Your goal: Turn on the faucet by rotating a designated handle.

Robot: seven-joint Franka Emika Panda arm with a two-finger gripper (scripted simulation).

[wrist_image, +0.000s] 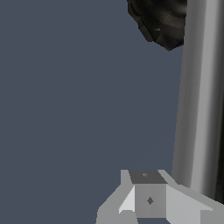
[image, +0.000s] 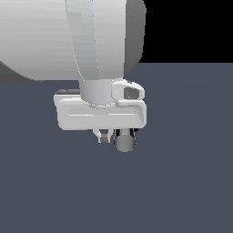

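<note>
White arm link up close, fingers beside grey handle, spread unclear, no writing

I found no legible text, label, brand, number or sign in either view. Surfaces I checked: the gripper, the handle, the faucet base beside it. All were unmarked.

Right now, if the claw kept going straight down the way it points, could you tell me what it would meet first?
Probably the bare grey floor. The handle runs alongside one finger, not across the claw's path, and the faucet's black base sits off to the side. Depth is hard to judge, so the finger may graze the handle.
</note>
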